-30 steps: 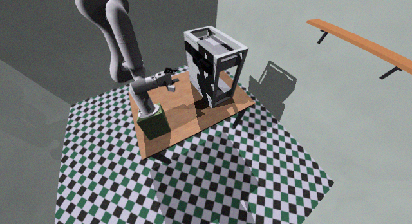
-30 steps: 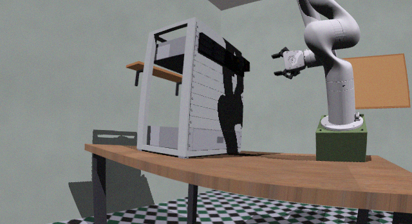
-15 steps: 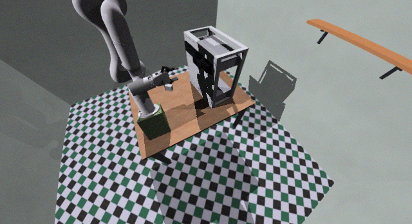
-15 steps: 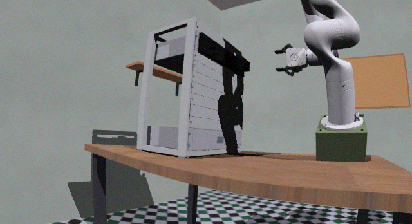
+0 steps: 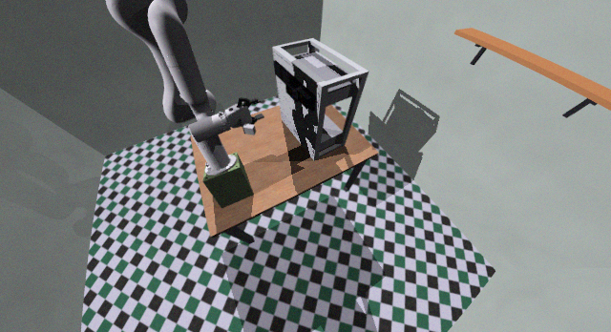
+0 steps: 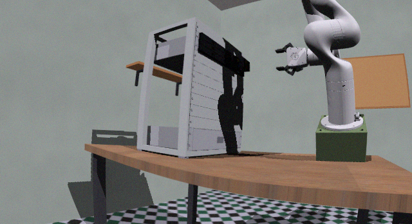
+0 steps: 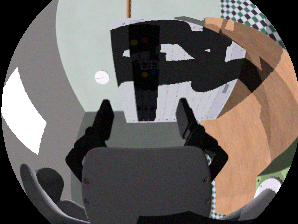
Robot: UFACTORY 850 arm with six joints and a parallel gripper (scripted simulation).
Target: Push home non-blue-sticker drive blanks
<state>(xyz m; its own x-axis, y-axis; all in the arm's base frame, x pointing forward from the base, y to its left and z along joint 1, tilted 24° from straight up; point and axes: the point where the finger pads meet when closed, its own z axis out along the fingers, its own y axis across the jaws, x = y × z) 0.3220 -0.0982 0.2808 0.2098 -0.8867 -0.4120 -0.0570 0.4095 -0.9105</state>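
Observation:
The rack (image 5: 340, 55) (image 6: 187, 89) (image 7: 175, 107) stands upright on the table. The black storage chassis (image 6: 209, 47) (image 7: 146, 100) crosses its front near the top. In the wrist view its face shows four small stickers: an orange-yellow sticker (image 7: 133, 42), a red sticker (image 7: 145, 40), a yellow sticker (image 7: 145, 74) and a blue sticker (image 7: 154, 72). The chassis is dark and partly in the arm's shadow; how far each blank stands out cannot be told. My gripper (image 5: 255, 122) (image 6: 277, 60) (image 7: 144, 106) is open and empty, in front of the rack and apart from it, at about the chassis's height.
The arm stands on a green block (image 5: 229, 186) (image 6: 341, 147) at the other end of the wooden table (image 6: 290, 172) (image 7: 240, 135). White panels fill the rack's front below the chassis. A wall shelf (image 5: 525, 55) (image 6: 161, 72) is beyond the rack.

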